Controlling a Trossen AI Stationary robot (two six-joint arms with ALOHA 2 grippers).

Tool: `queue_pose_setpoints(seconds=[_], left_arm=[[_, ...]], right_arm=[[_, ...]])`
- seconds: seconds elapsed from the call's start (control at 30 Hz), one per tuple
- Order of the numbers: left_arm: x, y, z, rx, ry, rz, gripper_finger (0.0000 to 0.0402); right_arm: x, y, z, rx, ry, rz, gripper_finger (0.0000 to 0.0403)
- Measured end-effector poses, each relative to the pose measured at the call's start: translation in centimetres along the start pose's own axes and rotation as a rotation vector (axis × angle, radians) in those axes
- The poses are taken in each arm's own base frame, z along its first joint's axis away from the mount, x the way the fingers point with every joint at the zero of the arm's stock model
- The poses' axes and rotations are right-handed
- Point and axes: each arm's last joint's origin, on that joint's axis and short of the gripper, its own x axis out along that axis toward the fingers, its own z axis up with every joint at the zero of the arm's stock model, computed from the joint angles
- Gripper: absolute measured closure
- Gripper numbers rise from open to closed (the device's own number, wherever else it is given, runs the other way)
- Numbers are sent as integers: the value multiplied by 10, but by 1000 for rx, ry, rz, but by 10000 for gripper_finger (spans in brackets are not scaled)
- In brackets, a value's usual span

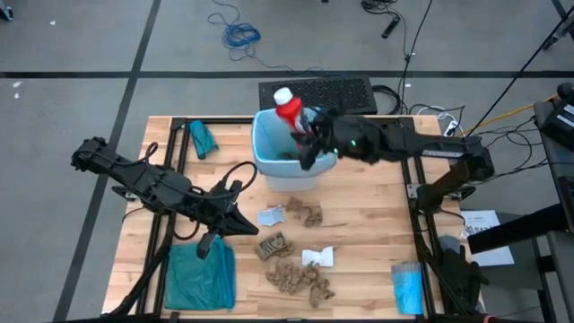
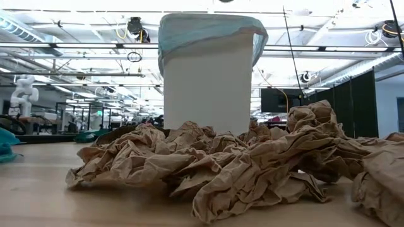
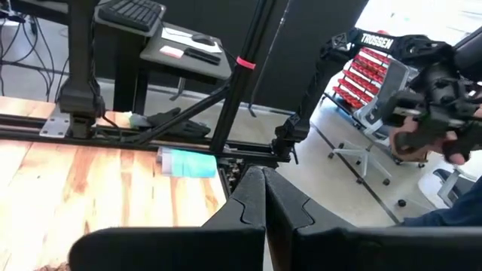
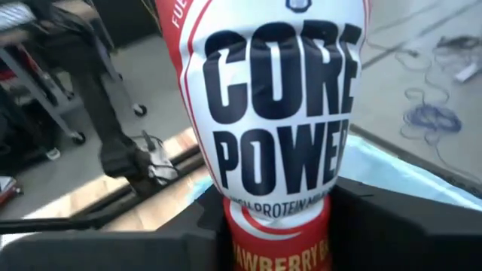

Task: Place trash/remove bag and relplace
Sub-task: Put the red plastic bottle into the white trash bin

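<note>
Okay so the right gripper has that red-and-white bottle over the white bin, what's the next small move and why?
Probably open the right gripper and drop the red-and-white labelled plastic bottle: it sits between the fingers directly over the white bin's pale-blue liner, clear of the brown paper scraps.

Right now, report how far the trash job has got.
Done: the white bin wears its pale blue bag. In hand: the right claw holds the red-and-white bottle over the bin. Left: brown paper scraps and white wrappers on the table, then the bag swap. The left claw waits shut.
</note>
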Motion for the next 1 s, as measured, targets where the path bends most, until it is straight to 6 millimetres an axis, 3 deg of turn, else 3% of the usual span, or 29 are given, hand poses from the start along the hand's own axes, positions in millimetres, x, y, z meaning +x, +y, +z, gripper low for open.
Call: queue_pose_setpoints(seconds=[0.1,0.43,1.0], left_arm=[[0,0,0,0,1,0,401],[0,0,0,0,1,0,401],[0,1,-2,1,20,19,401]], right_arm=[[12,-8,-1,-12,33,20,263],[15,-20,6,9,17,21,132],[16,-24,3,-54,55,-25,129]])
